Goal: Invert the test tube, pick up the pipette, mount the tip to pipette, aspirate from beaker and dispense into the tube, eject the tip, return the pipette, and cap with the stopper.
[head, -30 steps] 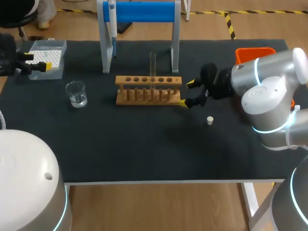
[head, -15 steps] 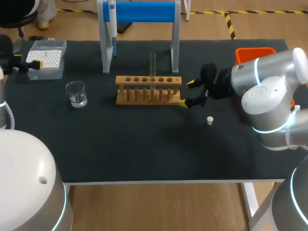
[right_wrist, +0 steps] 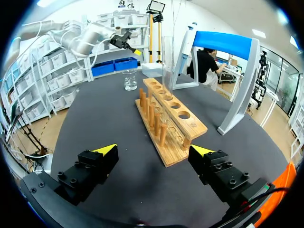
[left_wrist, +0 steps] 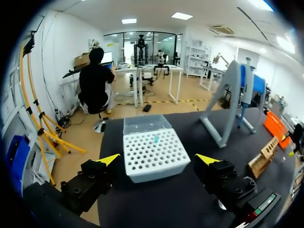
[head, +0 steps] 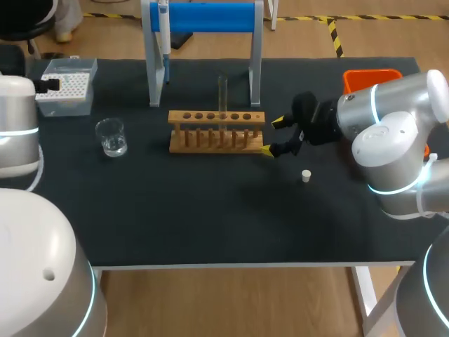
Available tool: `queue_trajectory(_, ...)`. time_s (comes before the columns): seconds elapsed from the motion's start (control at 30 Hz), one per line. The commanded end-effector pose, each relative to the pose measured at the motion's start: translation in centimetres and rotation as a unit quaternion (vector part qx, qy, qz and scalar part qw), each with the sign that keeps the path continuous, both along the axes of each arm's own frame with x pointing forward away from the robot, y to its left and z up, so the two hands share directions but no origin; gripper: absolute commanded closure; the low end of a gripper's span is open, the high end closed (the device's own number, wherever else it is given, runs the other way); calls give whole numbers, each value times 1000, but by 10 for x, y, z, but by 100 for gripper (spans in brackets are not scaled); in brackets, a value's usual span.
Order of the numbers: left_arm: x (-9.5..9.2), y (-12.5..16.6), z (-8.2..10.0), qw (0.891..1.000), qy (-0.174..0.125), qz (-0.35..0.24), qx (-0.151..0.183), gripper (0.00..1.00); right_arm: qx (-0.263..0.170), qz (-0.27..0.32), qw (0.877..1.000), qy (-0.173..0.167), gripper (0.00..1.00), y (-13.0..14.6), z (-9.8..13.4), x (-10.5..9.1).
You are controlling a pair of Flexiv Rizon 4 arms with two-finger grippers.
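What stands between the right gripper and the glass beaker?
The wooden rack, holding the upright test tube, stands between the right gripper and the beaker; the head view shows it.
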State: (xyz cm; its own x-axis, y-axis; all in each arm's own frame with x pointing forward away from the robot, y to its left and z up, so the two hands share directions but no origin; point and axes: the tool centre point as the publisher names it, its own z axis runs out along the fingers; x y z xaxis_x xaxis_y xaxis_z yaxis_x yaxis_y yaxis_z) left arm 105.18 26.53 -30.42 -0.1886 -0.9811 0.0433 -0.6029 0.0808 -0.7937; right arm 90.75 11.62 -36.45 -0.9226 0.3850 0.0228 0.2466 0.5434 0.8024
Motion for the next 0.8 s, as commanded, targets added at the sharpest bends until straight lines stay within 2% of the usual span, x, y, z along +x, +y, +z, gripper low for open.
queue_trajectory(0.03,29,-11,-19,1000,-1,20,17,0,0,1,1000,0,0,-1,0,0)
queue_trajectory(0.33,35,-12,-24,998,19,36,56,0,0,1,1000,0,0,-1,0,0)
queue_trajectory(0.53,35,-11,-26,996,21,61,54,0,0,1,1000,0,0,-1,0,0)
queue_trajectory(0.8,37,-17,-30,996,26,64,48,0,0,1,1000,0,0,-1,0,0)
